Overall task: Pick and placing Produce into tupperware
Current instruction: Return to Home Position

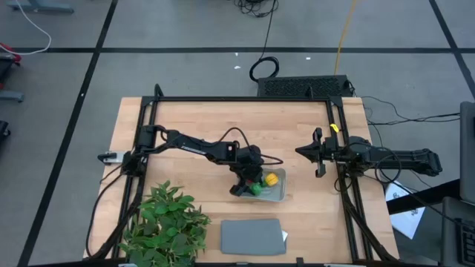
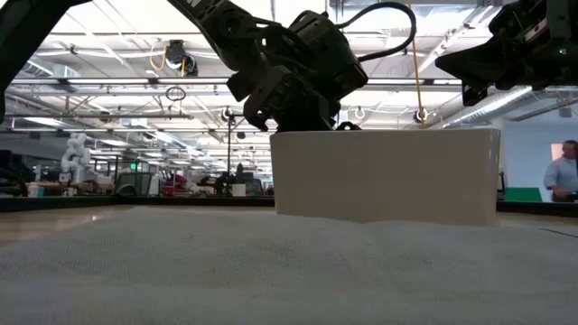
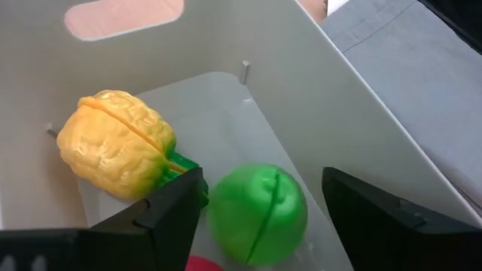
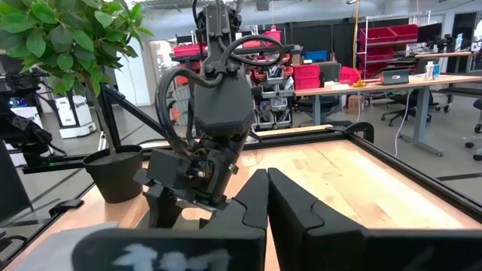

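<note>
The grey tupperware (image 1: 279,195) sits on the table near its middle. In the left wrist view its pale wall (image 3: 316,83) encloses the yellow piece with a green top (image 3: 117,143), the green round piece (image 3: 260,214) and a sliver of the red piece (image 3: 202,264), all lying on the floor. My left gripper (image 3: 262,181) reaches down into the container (image 2: 384,176), open, with a finger on either side of the green piece. My right gripper (image 1: 300,151) hovers to the container's right, shut and empty (image 4: 267,184).
A leafy potted plant (image 1: 167,222) stands at the near left corner. A flat grey rectangle (image 1: 252,236) lies just near of the container. Black frame rails (image 1: 241,99) border the table. A person (image 2: 564,171) stands far off in the room.
</note>
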Robot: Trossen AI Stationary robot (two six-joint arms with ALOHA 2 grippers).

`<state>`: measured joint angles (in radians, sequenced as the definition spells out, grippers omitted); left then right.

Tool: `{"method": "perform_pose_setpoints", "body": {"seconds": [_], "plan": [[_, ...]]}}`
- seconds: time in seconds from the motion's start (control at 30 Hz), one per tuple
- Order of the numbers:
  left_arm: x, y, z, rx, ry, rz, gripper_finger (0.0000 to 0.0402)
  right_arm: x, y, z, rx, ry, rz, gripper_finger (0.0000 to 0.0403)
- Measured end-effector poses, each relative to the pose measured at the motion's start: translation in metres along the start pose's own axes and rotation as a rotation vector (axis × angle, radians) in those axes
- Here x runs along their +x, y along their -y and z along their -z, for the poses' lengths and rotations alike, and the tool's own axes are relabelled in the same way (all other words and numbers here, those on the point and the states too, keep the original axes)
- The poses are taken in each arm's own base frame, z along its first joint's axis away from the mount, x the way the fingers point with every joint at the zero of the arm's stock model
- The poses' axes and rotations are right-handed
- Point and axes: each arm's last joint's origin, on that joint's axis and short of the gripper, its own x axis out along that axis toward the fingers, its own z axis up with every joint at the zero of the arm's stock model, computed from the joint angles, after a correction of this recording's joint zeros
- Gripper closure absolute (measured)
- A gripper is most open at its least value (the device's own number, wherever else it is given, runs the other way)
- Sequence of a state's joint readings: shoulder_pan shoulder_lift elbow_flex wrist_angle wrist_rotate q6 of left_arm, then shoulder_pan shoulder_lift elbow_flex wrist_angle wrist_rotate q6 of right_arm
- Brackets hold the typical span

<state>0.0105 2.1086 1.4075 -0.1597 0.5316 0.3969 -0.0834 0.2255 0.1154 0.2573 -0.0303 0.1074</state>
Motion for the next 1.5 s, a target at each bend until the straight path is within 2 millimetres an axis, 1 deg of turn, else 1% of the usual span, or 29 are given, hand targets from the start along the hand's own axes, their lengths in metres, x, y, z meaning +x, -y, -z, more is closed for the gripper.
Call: {"method": "perform_pose_setpoints", "body": {"seconds": [0.2, 0.4, 0.47, 0.57, 0.67, 0.83, 0.9, 0.97, 1.07, 1.2, 1.3, 1.33, 1.37, 1.5], "plan": [[-0.003, 0.000, -0.002, -0.002, -0.006, -0.020, 0.0124, 0.000, 0.000, 0.000, 0.000, 0.000, 0.000, 0.0403], [-0.016, 0.000, -0.018, 0.004, -0.022, -0.080, 0.0123, 0.000, 0.000, 0.000, 0.000, -0.002, 0.000, 0.0403], [-0.025, 0.003, -0.023, 0.008, -0.045, -0.088, 0.0123, 0.000, 0.000, 0.000, 0.003, -0.003, -0.001, 0.0403], [-0.042, 0.008, -0.037, 0.048, -0.021, -0.123, 0.0123, 0.000, 0.000, 0.001, 0.004, -0.009, -0.003, 0.0403], [-0.063, 0.015, -0.049, 0.067, -0.010, -0.177, 0.0123, 0.000, 0.000, 0.001, 0.011, -0.009, -0.010, 0.0403], [-0.106, 0.030, -0.069, 0.086, -0.005, -0.289, 0.0124, 0.000, -0.001, -0.002, 0.010, 0.021, -0.031, 0.0403], [-0.121, 0.038, -0.072, 0.085, -0.019, -0.316, 0.0132, 0.000, -0.001, -0.003, 0.010, 0.028, -0.031, 0.0403], [-0.138, 0.047, -0.076, 0.088, -0.031, -0.345, 0.0152, -0.001, -0.001, -0.004, 0.010, 0.036, -0.032, 0.0403], [-0.159, 0.058, -0.080, 0.087, -0.044, -0.383, 0.0203, -0.002, -0.001, -0.006, 0.009, 0.055, -0.033, 0.0403], [-0.183, 0.072, -0.080, 0.066, -0.058, -0.380, 0.0295, -0.003, -0.001, -0.006, 0.009, 0.065, -0.032, 0.0403], [-0.193, 0.081, -0.079, 0.064, -0.075, -0.371, 0.0371, -0.004, -0.002, -0.007, 0.009, 0.070, -0.032, 0.0403], [-0.196, 0.084, -0.078, 0.064, -0.081, -0.375, 0.0385, -0.004, -0.002, -0.007, 0.009, 0.069, -0.032, 0.0403], [-0.198, 0.087, -0.077, 0.067, -0.086, -0.386, 0.0391, -0.004, -0.002, -0.007, 0.009, 0.071, -0.032, 0.0403], [-0.212, 0.099, -0.076, 0.079, -0.102, -0.474, 0.0397, -0.004, -0.002, -0.007, 0.009, 0.068, -0.032, 0.0403]]}}
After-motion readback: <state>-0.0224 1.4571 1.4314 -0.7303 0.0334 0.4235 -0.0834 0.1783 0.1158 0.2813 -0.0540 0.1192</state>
